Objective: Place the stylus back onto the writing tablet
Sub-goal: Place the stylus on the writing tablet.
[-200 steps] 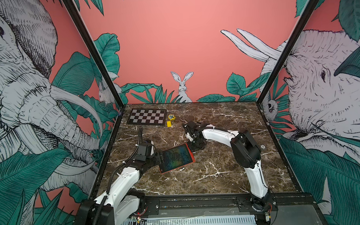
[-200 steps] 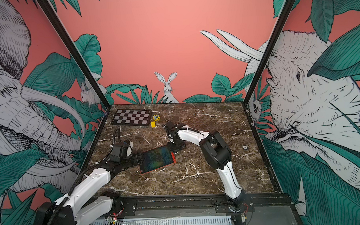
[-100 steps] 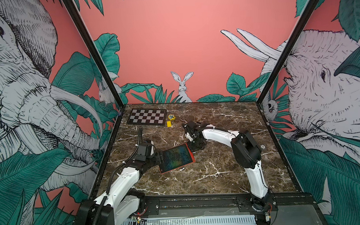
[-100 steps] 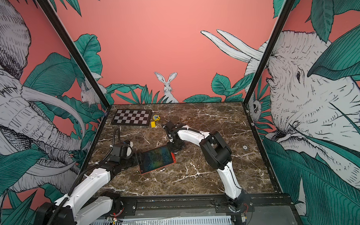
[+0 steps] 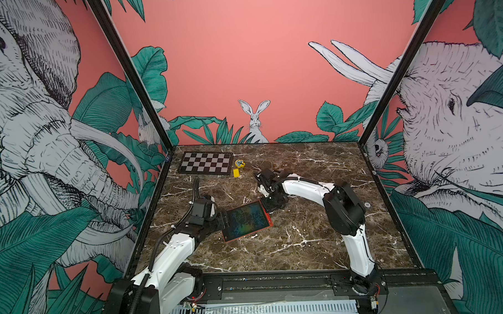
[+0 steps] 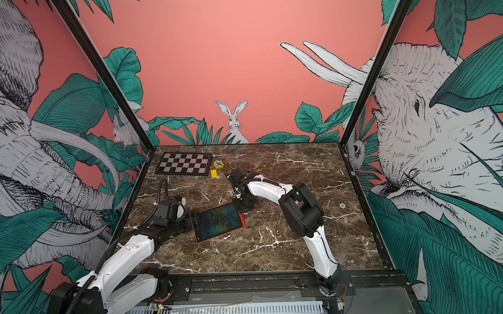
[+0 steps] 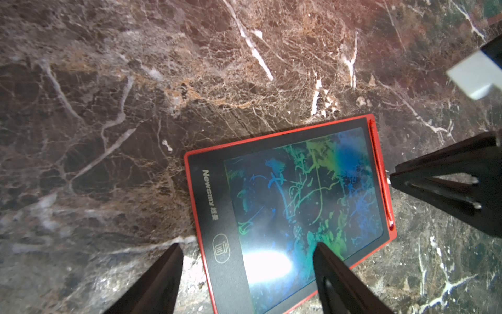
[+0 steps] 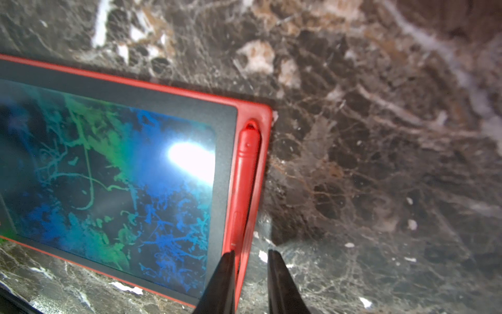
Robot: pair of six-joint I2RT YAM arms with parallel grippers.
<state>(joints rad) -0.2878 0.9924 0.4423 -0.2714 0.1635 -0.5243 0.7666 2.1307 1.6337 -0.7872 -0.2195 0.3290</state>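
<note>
1. The stylus is too thin to be made out in both top views. The writing tablet (image 5: 245, 221) (image 6: 219, 222) is lying flat near the middle of the counter (image 5: 304, 219), well apart from the chessboard (image 5: 206, 162) and the yellow block (image 5: 236, 173) at the back. The left gripper (image 5: 223, 219) is sitting at the tablet's left short edge. The right gripper (image 5: 268, 204) is pointing down at its right short edge.
2. In the left wrist view, the stylus (image 7: 378, 157) is lying along one short edge of the writing tablet (image 7: 285, 190), inside the red frame. The left gripper (image 7: 247, 246) is standing released and wide apart. One of its fingers (image 7: 331, 271) is hanging over the screen's corner, and the other is hanging over bare counter beside the tablet. The right gripper (image 7: 395, 179) is meeting the stylus about midway along.
3. In the right wrist view, the stylus (image 8: 245, 168) is sitting in the groove of the writing tablet (image 8: 108, 163), with its rounded end near the corner. The right gripper (image 8: 251, 252) is straddling it with its fingers only a little apart. Whether they are pinching the stylus cannot be told.
</note>
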